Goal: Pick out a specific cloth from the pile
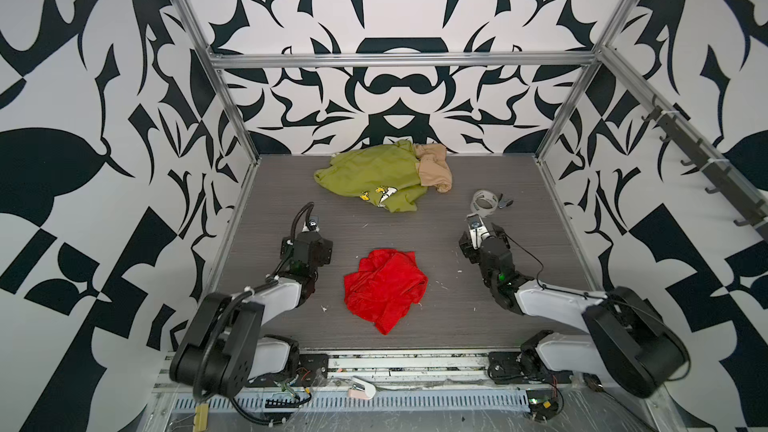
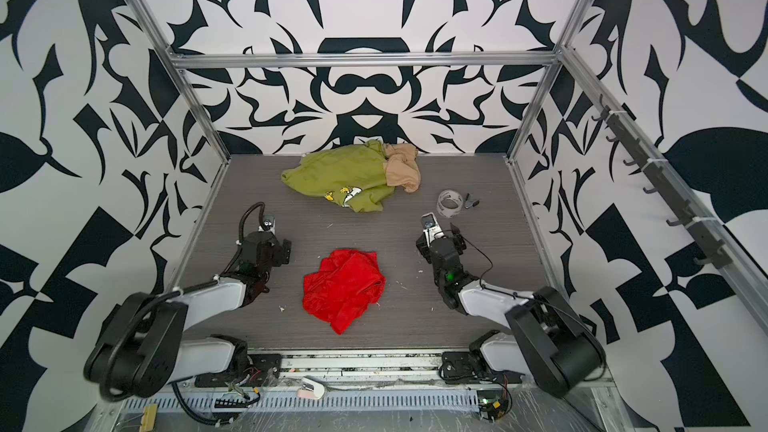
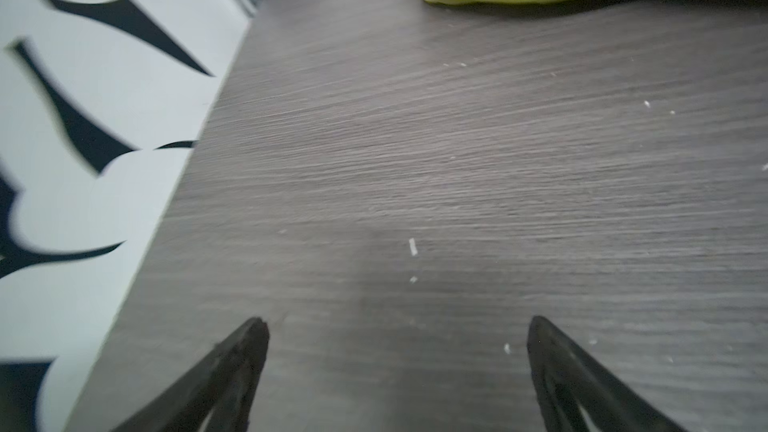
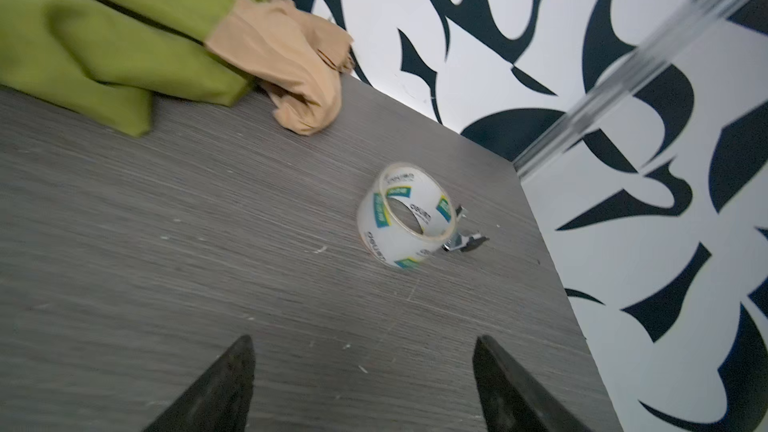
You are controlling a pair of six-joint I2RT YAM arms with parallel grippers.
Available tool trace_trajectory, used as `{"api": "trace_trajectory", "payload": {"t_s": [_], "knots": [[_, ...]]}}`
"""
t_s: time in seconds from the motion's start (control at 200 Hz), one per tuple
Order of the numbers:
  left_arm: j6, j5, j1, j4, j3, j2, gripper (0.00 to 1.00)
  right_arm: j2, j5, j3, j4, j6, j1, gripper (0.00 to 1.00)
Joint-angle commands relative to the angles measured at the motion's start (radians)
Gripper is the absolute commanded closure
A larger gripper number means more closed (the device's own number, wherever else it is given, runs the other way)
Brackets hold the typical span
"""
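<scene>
Robot lab test cell: aluminium frame (image 1: 399, 61), black-and-white patterned walls (image 1: 83, 76), exposed wiring (image 1: 296, 396).

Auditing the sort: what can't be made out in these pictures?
Cartoon print on the olive-green shirt: mostly outside the left wrist view.
Beige cloth: partly covered by the shirt, right wrist view.
Small dark metal object: half hidden behind clear tape roll, right wrist view.
Bright red cloth: outside both wrist views.

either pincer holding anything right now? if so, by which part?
Nothing held. The left pincer and right pincer are both open and empty above the table; the red cloth lies loose between the arms.
</scene>
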Motion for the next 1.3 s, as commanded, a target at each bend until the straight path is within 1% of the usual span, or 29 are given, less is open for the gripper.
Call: {"api": "trace_trajectory", "payload": {"t_s": [0.0, 0.06, 0.105, 0.135, 0.175, 0.285, 0.355, 0.405, 0.445, 0.505, 0.74, 1.03, 1.195, 1.3], "knots": [[0.063, 0.165, 0.047, 0.18, 0.035, 0.028, 0.0, 0.121, -0.053, -0.054, 0.354, 0.036, -0.085, 0.15], [0.043, 0.204, 0.069, 0.182, 0.038, 0.03, 0.0, 0.166, -0.098, -0.087, 0.452, 0.07, -0.131, 0.14], [0.004, 0.254, 0.096, 0.192, 0.031, 0.021, 0.01, 0.188, -0.132, -0.094, 0.475, 0.105, -0.165, 0.12], [-0.037, 0.286, 0.114, 0.235, 0.011, 0.019, 0.01, 0.204, -0.149, -0.091, 0.481, 0.112, -0.176, 0.07], [-0.046, 0.356, 0.141, 0.281, 0.001, 0.032, 0.01, 0.217, -0.139, -0.086, 0.486, 0.113, -0.178, 0.01], [-0.053, 0.352, 0.152, 0.356, 0.006, 0.133, 0.0, 0.247, -0.141, -0.08, 0.512, 0.113, -0.181, 0.01], [-0.072, 0.344, 0.168, 0.407, 0.01, 0.189, 0.0, 0.227, -0.13, -0.058, 0.438, 0.127, -0.188, 0.01], [-0.094, 0.355, 0.186, 0.396, 0.015, 0.191, 0.01, 0.216, -0.094, -0.021, 0.354, 0.156, -0.198, 0.01], [-0.113, 0.336, 0.199, 0.4, 0.016, 0.193, 0.01, 0.212, -0.05, 0.009, 0.296, 0.179, -0.204, 0.01], [-0.114, 0.335, 0.203, 0.419, 0.013, 0.202, 0.01, 0.212, 0.018, 0.028, 0.265, 0.21, -0.206, 0.01], [-0.119, 0.332, 0.204, 0.411, 0.02, 0.203, 0.01, 0.216, 0.016, 0.033, 0.26, 0.209, -0.207, 0.01], [-0.118, 0.326, 0.204, 0.406, 0.022, 0.206, 0.0, 0.208, -0.041, 0.053, 0.209, 0.23, -0.236, 0.01], [-0.118, 0.329, 0.204, 0.406, 0.022, 0.205, 0.01, 0.198, -0.146, 0.063, 0.167, 0.235, -0.267, 0.01], [-0.117, 0.33, 0.204, 0.406, 0.022, 0.203, 0.01, 0.196, -0.191, 0.07, 0.148, 0.235, -0.28, 0.01]]}}
